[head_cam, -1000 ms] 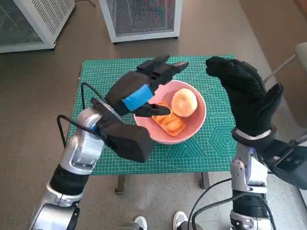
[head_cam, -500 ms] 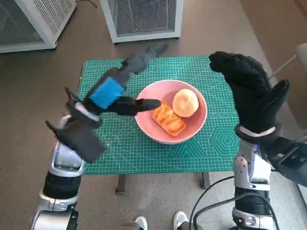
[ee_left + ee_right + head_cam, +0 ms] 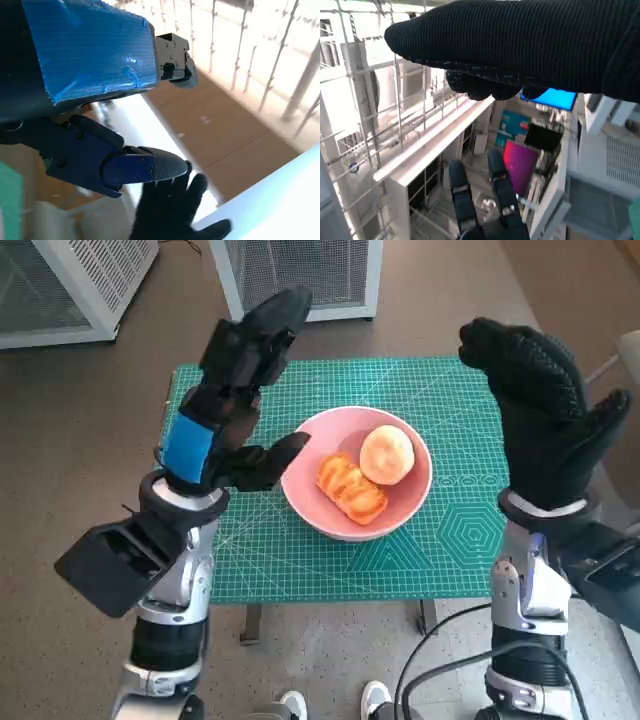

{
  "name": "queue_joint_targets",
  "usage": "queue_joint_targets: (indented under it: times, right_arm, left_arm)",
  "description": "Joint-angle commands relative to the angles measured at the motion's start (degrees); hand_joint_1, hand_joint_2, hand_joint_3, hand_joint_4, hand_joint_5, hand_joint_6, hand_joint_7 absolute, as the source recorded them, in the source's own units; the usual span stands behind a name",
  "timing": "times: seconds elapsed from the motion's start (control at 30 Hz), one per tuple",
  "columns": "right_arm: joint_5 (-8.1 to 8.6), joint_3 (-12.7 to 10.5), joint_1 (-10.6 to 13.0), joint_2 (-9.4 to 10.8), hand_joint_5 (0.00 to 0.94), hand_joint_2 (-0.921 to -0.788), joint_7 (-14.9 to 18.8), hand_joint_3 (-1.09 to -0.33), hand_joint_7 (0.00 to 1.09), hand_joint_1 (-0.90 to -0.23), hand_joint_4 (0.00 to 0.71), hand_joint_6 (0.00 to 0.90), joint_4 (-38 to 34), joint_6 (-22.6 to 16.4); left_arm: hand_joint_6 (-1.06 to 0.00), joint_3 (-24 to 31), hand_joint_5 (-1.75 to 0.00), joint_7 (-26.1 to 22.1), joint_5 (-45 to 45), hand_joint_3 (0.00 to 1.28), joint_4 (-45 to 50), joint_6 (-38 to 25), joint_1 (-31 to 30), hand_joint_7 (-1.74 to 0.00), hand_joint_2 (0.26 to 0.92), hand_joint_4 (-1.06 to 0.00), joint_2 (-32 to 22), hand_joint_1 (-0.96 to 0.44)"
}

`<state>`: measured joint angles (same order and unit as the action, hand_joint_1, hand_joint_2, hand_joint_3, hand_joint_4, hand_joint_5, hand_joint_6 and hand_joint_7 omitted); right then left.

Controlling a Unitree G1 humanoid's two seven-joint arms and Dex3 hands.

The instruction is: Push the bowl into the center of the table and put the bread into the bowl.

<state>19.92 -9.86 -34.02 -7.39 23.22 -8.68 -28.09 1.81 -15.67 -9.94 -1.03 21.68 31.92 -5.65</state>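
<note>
On the green tabletop (image 3: pixel 440 540), near its middle, the pink bowl (image 3: pixel 405 505) sits with two breads inside: a striped pastry (image 3: pixel 350 490) lying with its long axis diagonal, touching a round bun (image 3: pixel 385 454) on its far right. Left hand (image 3: pixel 235 380) raised above the tabletop's left part, fingers spread, holding nothing; its thumb reaches toward the bowl's left rim but looks lifted off it (contact hard to judge from above). Right hand (image 3: pixel 540 415) raised upright to the right of the bowl, also spread and empty. The bowl lies between the two hands, left hand the nearer. Wrist views show each its own hand close up against room background, and the left one also the right hand. Judgement: bowl centred, bread in it, task looks essentially finished; any remaining nudge would fall to the left hand.
</note>
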Motion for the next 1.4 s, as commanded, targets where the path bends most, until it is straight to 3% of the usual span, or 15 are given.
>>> queue_joint_targets:
  times: [0.03, 0.43, 1.03, 1.4]
  right_arm:
    - [-0.66, 0.2, -0.2, -0.5, 0.05, -0.921, -0.7, -0.443, 0.63, -0.4, 0.438, 0.223, 0.6, 0.8]
    - [-0.41, 0.4, -0.6, -2.0, 0.039, -0.921, -0.7, -0.446, 0.62, -0.393, 0.434, 0.223, 2.0, 2.2]
    - [-1.61, 1.3, -0.6, -1.9, 0.027, -0.921, -1.3, -0.451, 0.61, -0.398, 0.435, 0.206, 3.4, 3.2]
    - [-1.41, 1.9, -0.6, -2.0, 0.022, -0.921, -0.8, -0.451, 0.61, -0.419, 0.437, 0.19, 4.2, 4.7]
  left_arm:
    - [0.0, 0.2, -0.04, 0.4, 0.1, 0.47, 1.2, 2.8, -1.1, -0.71, 0.921, -0.22, 0.6, -0.65]
    - [0.0, 0.7, -0.03, 0.2, 1.6, 0.49, -0.3, 6.5, -1.0, -0.62, 0.921, -0.19, -0.7, -0.66]
    - [0.0, 0.8, -0.02, 2.1, 3.3, 0.49, 0.5, 7.0, -1.9, -0.6, 0.921, -0.18, -0.8, -0.65]
    - [0.0, 1.2, -0.01, 2.4, 3.2, 0.49, 1.4, 6.1, -2.5, -0.56, 0.921, -0.17, -1.5, -0.66]
